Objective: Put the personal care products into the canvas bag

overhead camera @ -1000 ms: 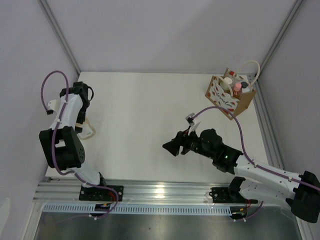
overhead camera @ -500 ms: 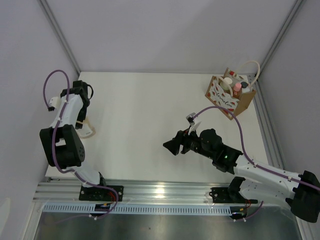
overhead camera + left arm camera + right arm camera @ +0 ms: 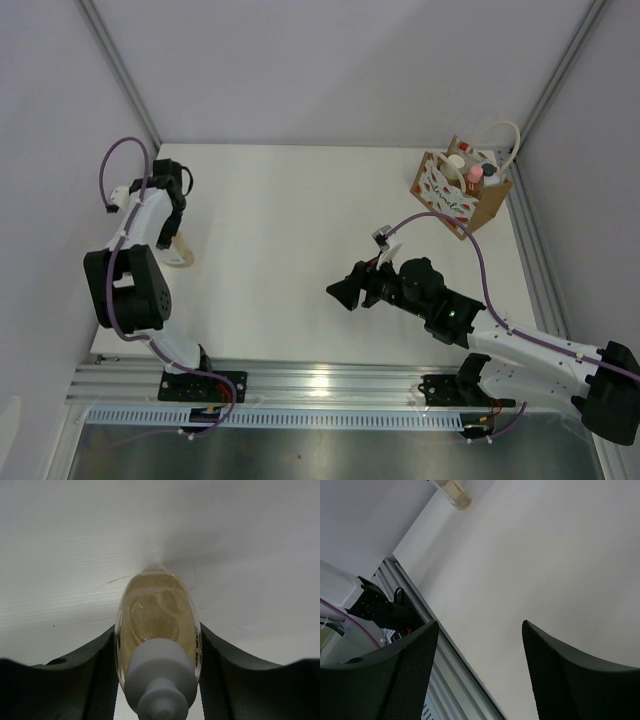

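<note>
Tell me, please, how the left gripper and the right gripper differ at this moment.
The left gripper is shut on the amber flask; the right gripper is open and holds nothing. The left gripper is at the left edge of the table; the right gripper is nearer its middle. Both are dark-coloured.

3 bottles (image 3: 474,176) stand in canvas bag (image 3: 440,190); amber flask (image 3: 157,615) lies far left.

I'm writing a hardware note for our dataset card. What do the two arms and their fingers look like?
The left arm and right arm have white links, black joints and a looping purple cable each. The right shows a bit of red. Fingers are black, finely textured.
</note>
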Motion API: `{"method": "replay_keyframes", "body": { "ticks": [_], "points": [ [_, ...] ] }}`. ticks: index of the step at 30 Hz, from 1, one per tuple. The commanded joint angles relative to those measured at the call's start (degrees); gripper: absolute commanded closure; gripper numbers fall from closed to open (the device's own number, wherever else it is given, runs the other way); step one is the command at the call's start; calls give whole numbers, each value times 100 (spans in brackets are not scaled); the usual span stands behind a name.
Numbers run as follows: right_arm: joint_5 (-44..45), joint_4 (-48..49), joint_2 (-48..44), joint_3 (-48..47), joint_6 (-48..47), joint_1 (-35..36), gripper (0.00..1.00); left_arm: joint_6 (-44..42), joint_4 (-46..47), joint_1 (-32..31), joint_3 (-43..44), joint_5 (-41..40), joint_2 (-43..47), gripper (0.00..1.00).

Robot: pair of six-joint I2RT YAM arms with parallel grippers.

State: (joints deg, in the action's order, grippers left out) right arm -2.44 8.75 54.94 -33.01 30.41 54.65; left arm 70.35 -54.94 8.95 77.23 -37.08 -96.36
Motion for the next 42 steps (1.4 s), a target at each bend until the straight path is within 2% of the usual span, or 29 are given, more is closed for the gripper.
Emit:
{"method": "replay_keyframes", "body": {
  "ticks": [1, 5, 12, 17, 23, 26, 29, 35, 42],
  "points": [
    [59, 118, -88, -100, -106, 28, 28, -180, 99, -200, 125, 200, 12, 99],
    [244, 56, -54, -135, -237, 37, 28, -276, 72, -727, 371, 246, 126, 99],
    [665, -84, -36, -214, -396, 28, 28, -320, 176, -2651, 697, -18, 240, 99],
    [771, -181, -255, -223, -413, 37, 28, 31, 45, -4117, 1083, -308, -101, 99],
    [938, -207, -545, -135, -413, 28, 28, 216, -263, -5120, 1962, -194, -690, 99],
    [973, -234, -580, -135, -405, 37, 28, 304, -456, -5499, 2400, -570, -823, 99],
    [1034, -251, -616, -126, -405, 37, 28, 401, -545, -5676, 2560, -608, -972, 100],
    [1175, -286, -660, -117, -405, 37, 28, 401, -53, -5826, 2103, -397, -955, 99],
    [1290, -286, -739, -91, -422, 37, 28, 330, 36, -5861, 2121, -256, -1271, 100]
  ]
}}
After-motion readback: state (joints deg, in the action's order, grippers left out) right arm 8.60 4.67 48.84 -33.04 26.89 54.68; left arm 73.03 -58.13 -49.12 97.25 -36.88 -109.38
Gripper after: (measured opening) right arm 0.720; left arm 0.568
